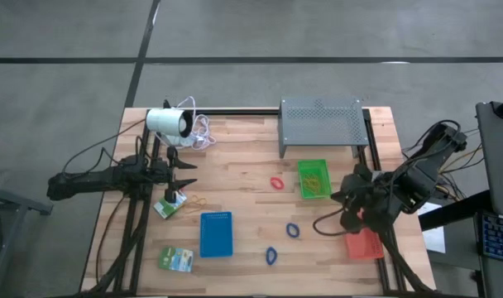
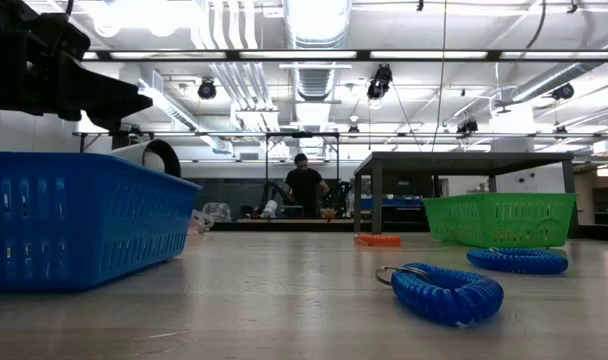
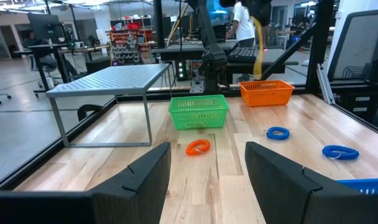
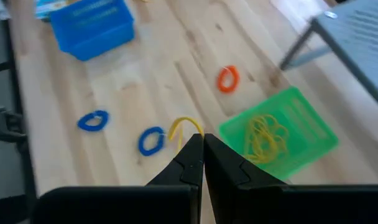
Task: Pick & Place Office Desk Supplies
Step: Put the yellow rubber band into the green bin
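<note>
My right gripper [image 1: 341,201] hovers above the table between the green tray [image 1: 313,179] and the orange tray [image 1: 364,245], shut on a thin yellow rubber band [image 4: 185,127]. More yellow bands lie in the green tray [image 4: 277,134]. A red loop [image 1: 276,182] and two blue loops [image 1: 293,229] [image 1: 271,255] lie flat on the wood. Two green-and-white packets [image 1: 170,205] [image 1: 175,259] lie near the blue tray [image 1: 216,233]. My left gripper [image 1: 188,172] is open and empty above the table's left part, over the upper packet. My right gripper pinches the yellow rubber band [image 4: 190,124] between its two shut fingertips [image 4: 192,155]. In the left wrist view the band [image 3: 258,46] hangs slack below the fingers, lifted clear of the table. Which part of the loop is caught is hidden by the fingers.
A grey perforated metal stand [image 1: 320,124] stands at the far edge behind the green tray. A white cylinder with its coiled cable [image 1: 170,122] lies at the far left corner. One loose band [image 1: 198,200] lies beside the upper packet. A person [image 2: 304,185] stands far behind the table.
</note>
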